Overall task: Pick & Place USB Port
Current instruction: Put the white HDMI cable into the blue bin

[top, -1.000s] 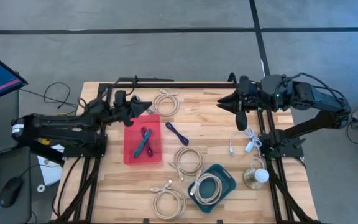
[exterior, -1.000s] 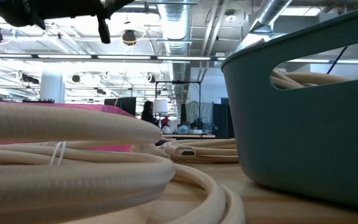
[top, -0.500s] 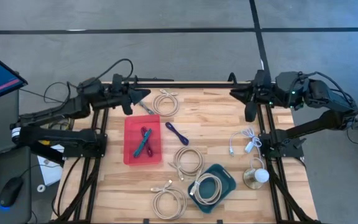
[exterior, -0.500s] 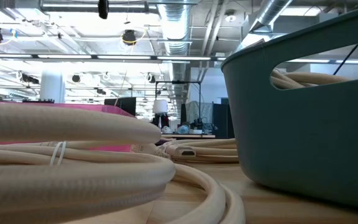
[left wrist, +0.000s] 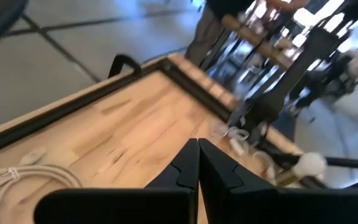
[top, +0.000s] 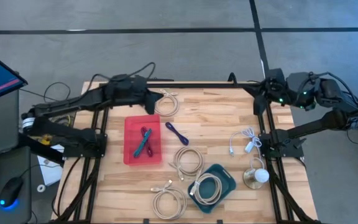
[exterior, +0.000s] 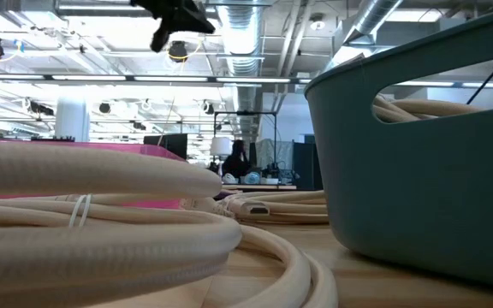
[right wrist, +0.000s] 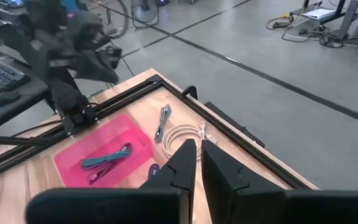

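Both tools ride high and carry nothing: the left tool (top: 156, 95) has its fingers pressed together above the counter's far edge, just beside a coiled cream cable (top: 166, 102), and the right tool (top: 258, 99), fingers nearly touching, hangs over the far right corner.

For a clean pick, I judge the left tool should part its fingers, come straight down over the cable's plug end, and close on the connector rather than the loose loops.

More cream coils lie mid-counter (top: 188, 161) and near the front (top: 168, 200); one fills the teal bin (top: 227, 185). The pink tray (top: 131, 138) holds short cables.

The wooden counter (top: 210, 118) stands on grey concrete floor, with an open workshop beyond.
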Robot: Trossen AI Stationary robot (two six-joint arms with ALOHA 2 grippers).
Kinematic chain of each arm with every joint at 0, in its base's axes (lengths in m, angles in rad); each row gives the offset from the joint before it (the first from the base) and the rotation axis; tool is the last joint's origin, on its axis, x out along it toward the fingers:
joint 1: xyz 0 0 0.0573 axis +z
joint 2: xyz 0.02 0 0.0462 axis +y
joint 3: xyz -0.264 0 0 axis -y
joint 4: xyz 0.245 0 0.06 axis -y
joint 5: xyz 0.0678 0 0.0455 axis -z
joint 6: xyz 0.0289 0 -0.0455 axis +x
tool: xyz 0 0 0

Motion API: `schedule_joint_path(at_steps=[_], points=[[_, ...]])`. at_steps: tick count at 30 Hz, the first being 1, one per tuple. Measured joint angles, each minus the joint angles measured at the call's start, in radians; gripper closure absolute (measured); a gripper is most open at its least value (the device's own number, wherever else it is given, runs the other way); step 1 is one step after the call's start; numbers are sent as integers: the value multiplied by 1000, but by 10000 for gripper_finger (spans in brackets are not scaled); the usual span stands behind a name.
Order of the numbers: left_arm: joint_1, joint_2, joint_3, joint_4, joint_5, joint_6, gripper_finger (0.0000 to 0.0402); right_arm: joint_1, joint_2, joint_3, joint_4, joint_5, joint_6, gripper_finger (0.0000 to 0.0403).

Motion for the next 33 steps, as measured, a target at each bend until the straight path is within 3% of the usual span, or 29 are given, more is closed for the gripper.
schedule_joint_path(at_steps=[8,11,18,25,33], points=[[86,206,253,-304,14,10,398,0,2,0,-40,0,1,387],[125,262,304,-342,47,44,398,0,3,0,-57,0,15,386],[199,360,327,-350,118,56,398,0,3,0,-62,0,18,390],[249,452,327,-369,254,107,395,0,3,0,-78,0,18,390],[259,518,327,-380,264,126,393,0,3,0,-80,0,18,392]])
